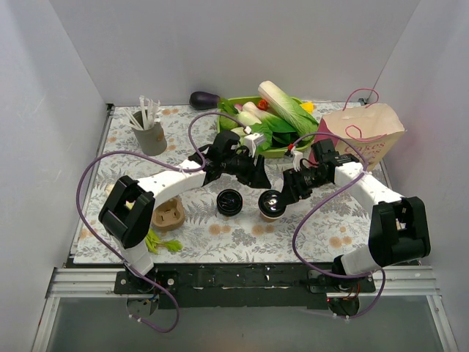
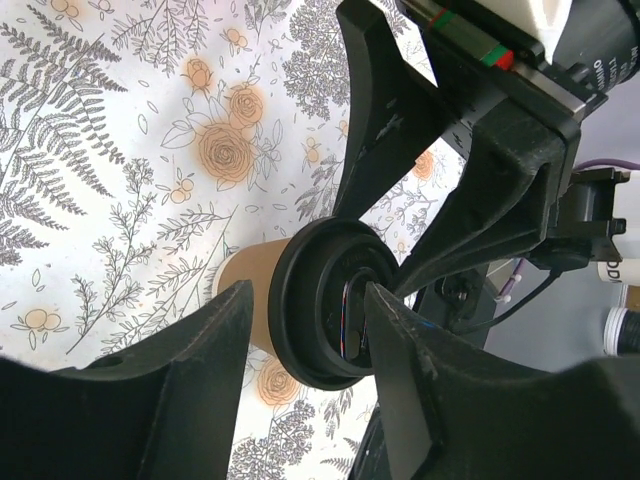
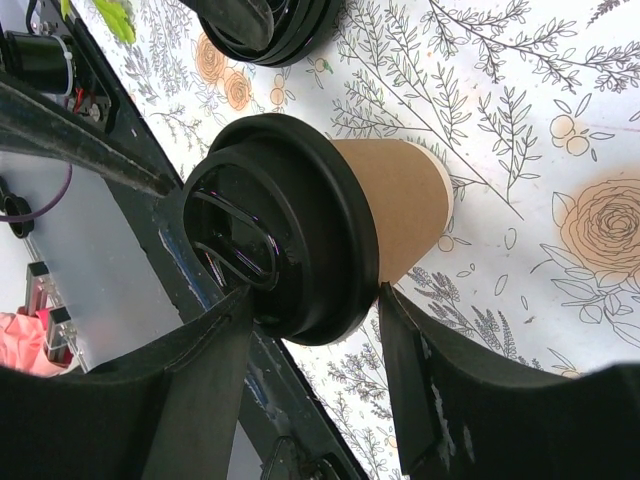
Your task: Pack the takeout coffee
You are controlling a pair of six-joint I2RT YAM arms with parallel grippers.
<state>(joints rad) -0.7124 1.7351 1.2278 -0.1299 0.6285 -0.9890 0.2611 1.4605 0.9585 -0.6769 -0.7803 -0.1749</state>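
On the table (image 1: 337, 235), a loose black lid lies just beside the lidded cup (image 1: 272, 204). The pulp cup tray (image 1: 167, 215) lies left of them. Behind stand the cup of sticks (image 1: 150, 133) at left, the vegetable basket (image 1: 277, 152) at centre and the paper bag (image 1: 366, 136) at right.

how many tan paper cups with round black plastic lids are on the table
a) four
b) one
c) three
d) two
b, since the overhead view shows just one tan paper cup with a black lid and a loose black lid side by side mid-table: the loose lid on the left arm's side and the cup on the right arm's side.
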